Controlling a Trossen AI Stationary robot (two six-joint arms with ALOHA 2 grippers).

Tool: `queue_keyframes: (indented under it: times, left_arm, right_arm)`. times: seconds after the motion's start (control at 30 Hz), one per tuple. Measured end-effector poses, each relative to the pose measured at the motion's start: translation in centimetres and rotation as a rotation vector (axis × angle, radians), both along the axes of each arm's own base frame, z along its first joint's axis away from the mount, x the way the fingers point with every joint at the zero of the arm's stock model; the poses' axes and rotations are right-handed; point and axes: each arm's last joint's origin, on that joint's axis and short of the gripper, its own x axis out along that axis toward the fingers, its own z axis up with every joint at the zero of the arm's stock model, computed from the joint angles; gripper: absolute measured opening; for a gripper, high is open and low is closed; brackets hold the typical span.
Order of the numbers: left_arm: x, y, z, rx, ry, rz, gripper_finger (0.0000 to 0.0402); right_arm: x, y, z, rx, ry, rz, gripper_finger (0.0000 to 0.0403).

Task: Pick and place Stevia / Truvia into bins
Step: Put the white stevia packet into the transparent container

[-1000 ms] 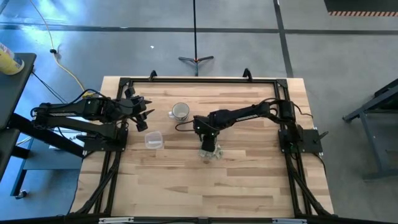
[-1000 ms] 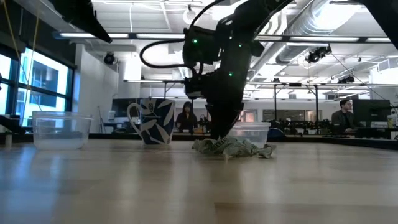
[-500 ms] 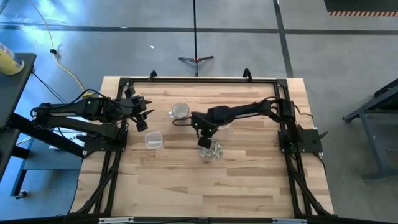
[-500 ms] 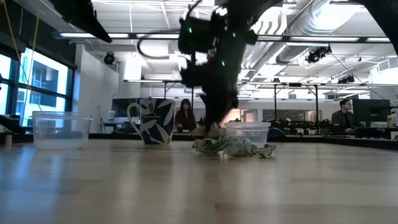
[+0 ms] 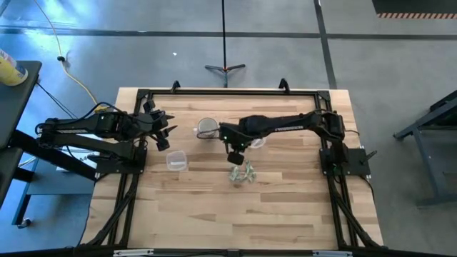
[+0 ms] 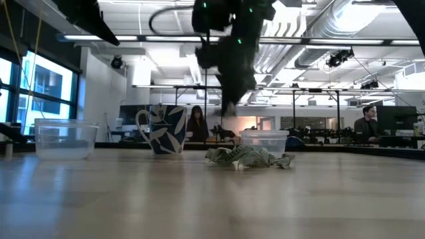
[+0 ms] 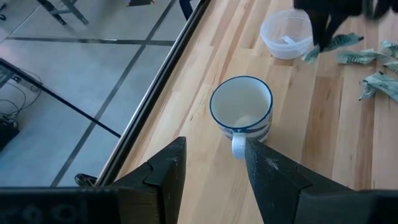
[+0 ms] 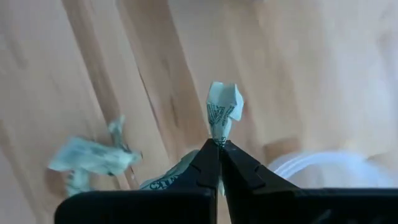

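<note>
A loose heap of pale green and white Stevia packets (image 5: 243,173) lies on the wood near the table's middle, also visible in the low view (image 6: 250,158). The small round clear cup (image 5: 256,141) stands just beyond the heap, toward the far edge. My right gripper (image 5: 234,156) hangs in the air above the heap's far side, next to the cup, shut on one packet (image 8: 222,107). My left gripper (image 7: 211,167) waits open by the table's left edge, facing the blue-rimmed mug (image 7: 241,109). My right gripper pinches one crumpled packet by its middle between the two fingertips, coming from above and pointing down. The rest of the packet sticks out past the fingertips. It is lifted clear of the heap and the table (image 6: 229,110).
The mug (image 5: 207,128) stands left of the cup. A squarish clear tub (image 5: 176,160) sits nearer the left arm. A black frame rail (image 5: 228,93) runs round the table top. Bare wood stretches toward the near edge. People sit in the room beyond the table.
My right gripper has risen from the heap of packets and moved toward the far edge, toward the round cup, staying shut. One packet has come up with it, lifted clear, while the rest of the heap has stayed on the table.
</note>
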Motion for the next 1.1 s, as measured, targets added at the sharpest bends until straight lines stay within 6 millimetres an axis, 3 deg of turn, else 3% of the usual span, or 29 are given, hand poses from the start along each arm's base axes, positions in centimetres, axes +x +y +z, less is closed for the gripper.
queue_keyframes:
  times: [0.1,0.47,0.6,0.9,1.1]
  left_arm:
    - [0.0,0.0,0.0,0.0,0.0,0.0,0.02]
    - [0.0,0.0,0.0,0.0,0.0,0.0,0.02]
    - [0.0,0.0,0.0,0.0,0.0,0.0,0.02]
    - [0.0,0.0,0.0,0.0,0.0,0.0,0.02]
    - [0.0,0.0,0.0,0.0,0.0,0.0,0.02]
  right_arm:
    - [-0.7,0.1,-2.1,0.029,0.041,-0.06,0.0002]
    - [0.1,0.6,-3.3,-0.005,0.025,0.079,0.0015]
    - [0.2,0.6,-3.7,-0.039,0.038,0.121,0.006]
    - [-0.5,1.9,-3.5,-0.098,0.118,0.293,0.0207]
    - [-0.1,1.2,-2.9,-0.128,0.061,0.295,0.0241]
